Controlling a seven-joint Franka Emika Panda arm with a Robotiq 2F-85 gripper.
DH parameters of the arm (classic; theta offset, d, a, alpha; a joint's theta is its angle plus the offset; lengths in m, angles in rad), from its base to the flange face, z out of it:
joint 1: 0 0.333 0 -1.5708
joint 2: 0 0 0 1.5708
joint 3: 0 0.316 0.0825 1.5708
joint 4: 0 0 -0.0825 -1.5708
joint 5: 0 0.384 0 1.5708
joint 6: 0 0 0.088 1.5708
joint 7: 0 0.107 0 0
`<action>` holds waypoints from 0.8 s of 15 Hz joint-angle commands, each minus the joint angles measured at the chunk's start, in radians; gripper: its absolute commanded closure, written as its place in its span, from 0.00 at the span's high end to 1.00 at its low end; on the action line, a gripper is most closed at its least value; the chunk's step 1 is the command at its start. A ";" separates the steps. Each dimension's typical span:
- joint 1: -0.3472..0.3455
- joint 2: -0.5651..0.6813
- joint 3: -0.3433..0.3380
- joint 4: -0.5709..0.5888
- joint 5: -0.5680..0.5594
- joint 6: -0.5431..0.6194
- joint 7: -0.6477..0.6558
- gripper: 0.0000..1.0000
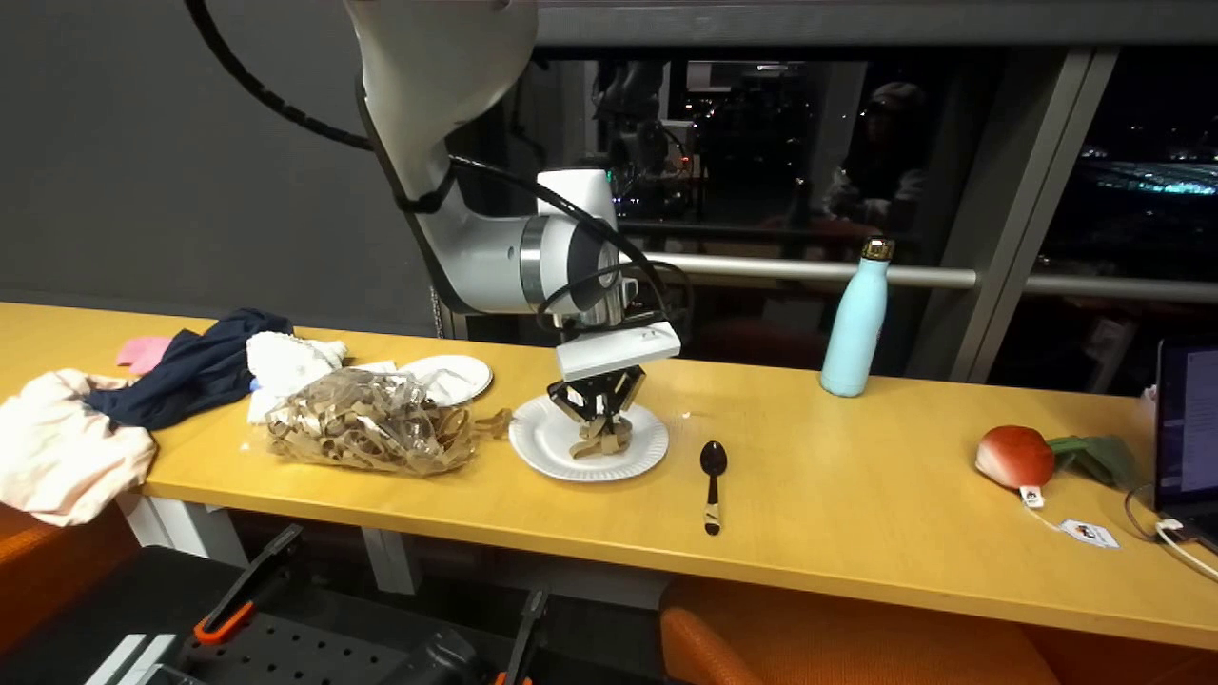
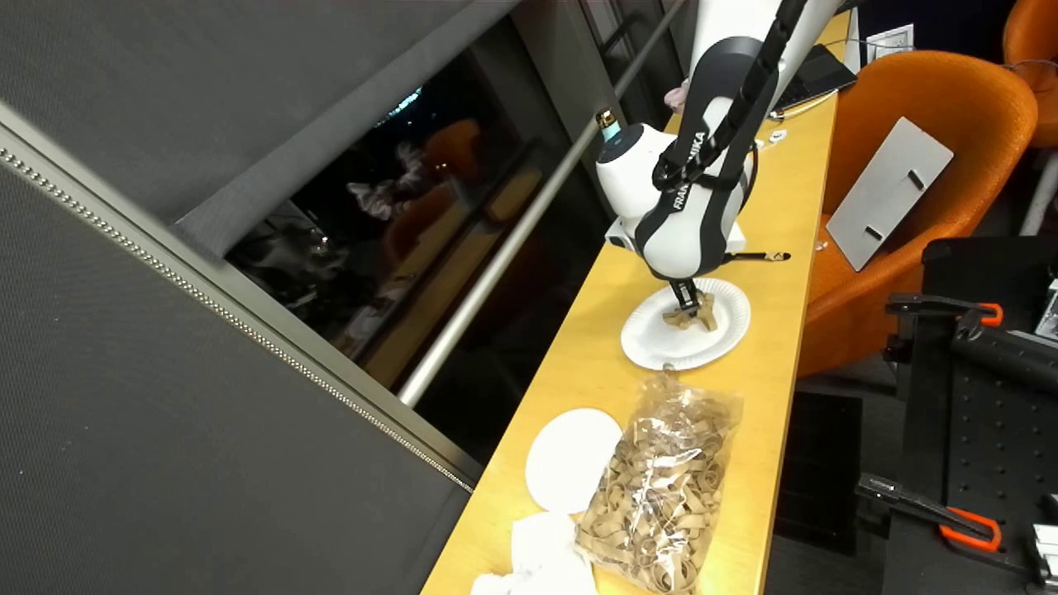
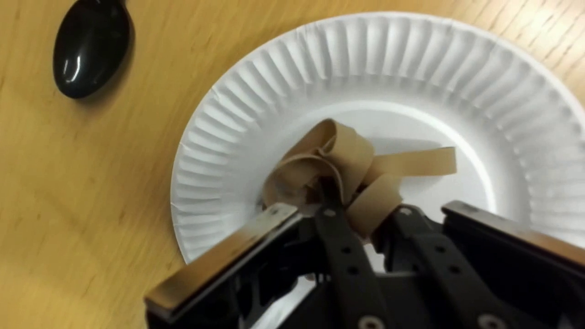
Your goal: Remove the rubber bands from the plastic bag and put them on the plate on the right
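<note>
– Findings on the worktop (image 1: 837, 485)?
– Clear plastic bag (image 2: 659, 475), just beside the fluted paper plate (image 3: 260, 77).
– The claw (image 1: 602, 428)?
– Pointing down over that plate, jaws narrowly apart; whether gripping, I cannot tell.
– The rubber bands (image 3: 352, 157)?
– Most inside the bag; a small clump within the plate's rim, close about the claw's tips, one strip between them.

In an exterior view, the plate (image 1: 544, 440) lies on the tabletop (image 1: 809, 485) between the plastic bag (image 1: 376, 428), left, and a spoon (image 1: 713, 485), right. Rubber bands (image 3: 354, 155) lie on the plate; more lie inside the bag. A dish (image 1: 469, 370) sits behind the bag.
</note>
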 commanded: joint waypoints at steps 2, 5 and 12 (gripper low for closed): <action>0.009 -0.022 0.003 -0.002 -0.031 -0.019 0.039 0.56; 0.016 -0.036 0.000 -0.008 -0.036 -0.020 0.049 0.77; 0.025 -0.082 -0.002 -0.024 -0.052 -0.021 0.068 1.00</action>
